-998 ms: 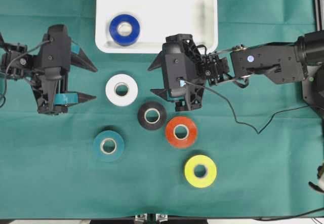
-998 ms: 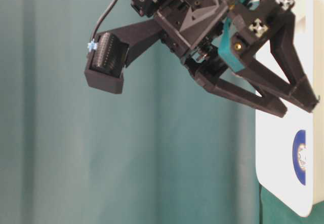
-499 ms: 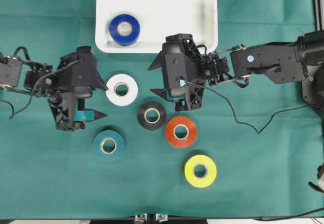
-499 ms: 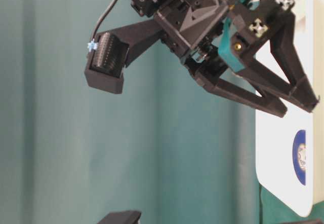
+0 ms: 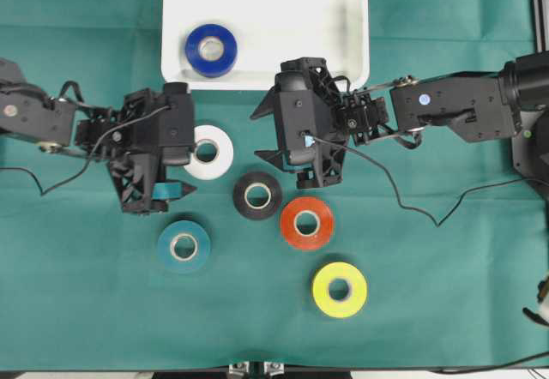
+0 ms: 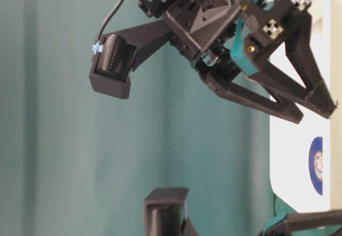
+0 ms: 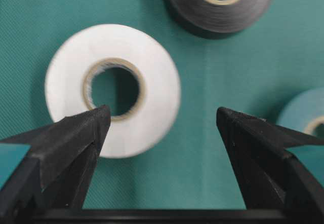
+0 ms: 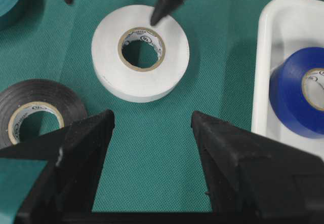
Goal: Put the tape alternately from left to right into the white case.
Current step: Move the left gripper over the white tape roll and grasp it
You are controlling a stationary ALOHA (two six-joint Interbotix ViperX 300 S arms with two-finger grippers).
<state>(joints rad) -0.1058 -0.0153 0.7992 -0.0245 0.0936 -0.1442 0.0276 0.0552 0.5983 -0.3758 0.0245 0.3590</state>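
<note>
Left hand (image 5: 184, 158) now over white tape (image 5: 208, 152), apparently untouched, fingers spread.

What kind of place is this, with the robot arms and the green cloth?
Probably a robot lab bench: two black robot arms, left gripper and right gripper, over a green cloth-covered table, with ring-shaped coloured tape rolls and a shallow white plastic tray.

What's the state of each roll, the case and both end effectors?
blue roll: flat in the case
white roll: flat on cloth, not gripped
black roll: flat on cloth
red-orange roll: flat on cloth
yellow roll: flat on cloth
teal roll: flat on cloth
case: holds only the blue roll
left end effector: open, empty, at the white roll
right end effector: open, empty
</note>
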